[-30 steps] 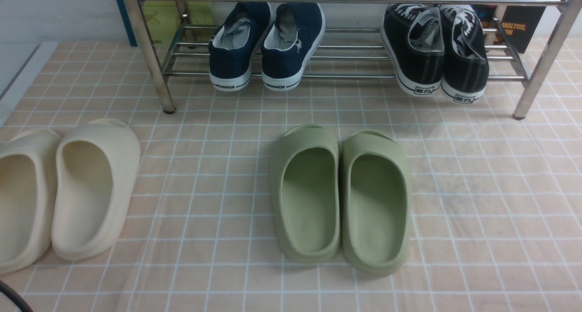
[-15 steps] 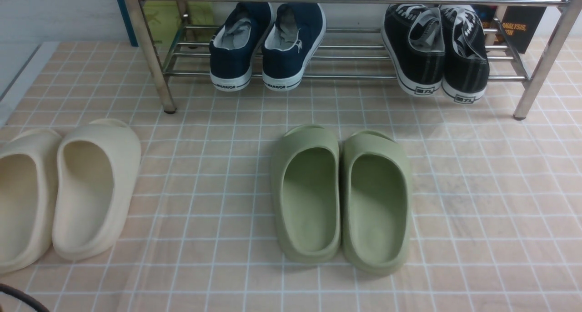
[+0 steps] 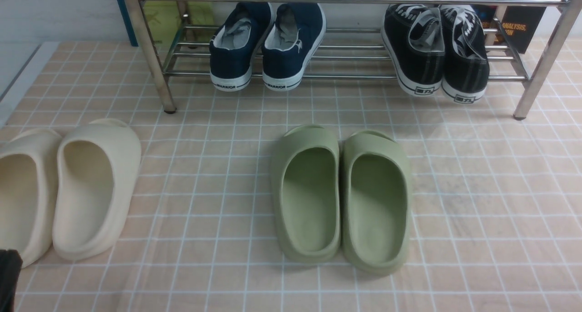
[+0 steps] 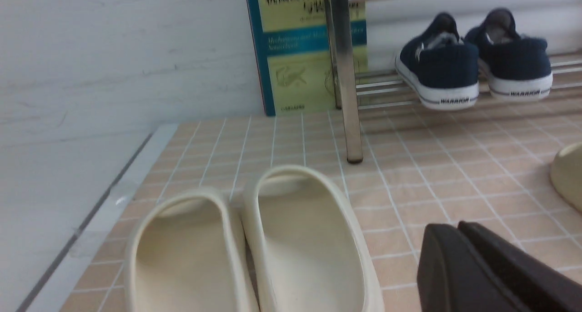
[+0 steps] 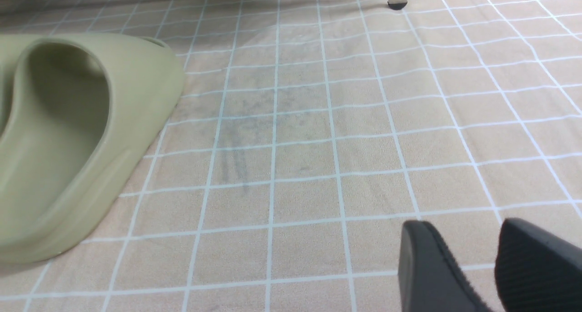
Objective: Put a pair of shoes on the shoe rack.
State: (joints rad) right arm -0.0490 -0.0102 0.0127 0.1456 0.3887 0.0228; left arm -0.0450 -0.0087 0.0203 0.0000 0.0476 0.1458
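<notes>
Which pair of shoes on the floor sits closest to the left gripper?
The cream slippers, at the floor's left side. The left gripper hangs just beside them, while the green slippers lie further right, near the middle.

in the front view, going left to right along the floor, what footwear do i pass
left cream slipper → right cream slipper → left green slipper → right green slipper

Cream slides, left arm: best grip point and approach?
Judging by pose: pinch the two touching inner walls of the cream slides together near the heel, coming from above. They sit upright, side by side, openings up. The left gripper is beside them, jaws together, so open first.
</notes>
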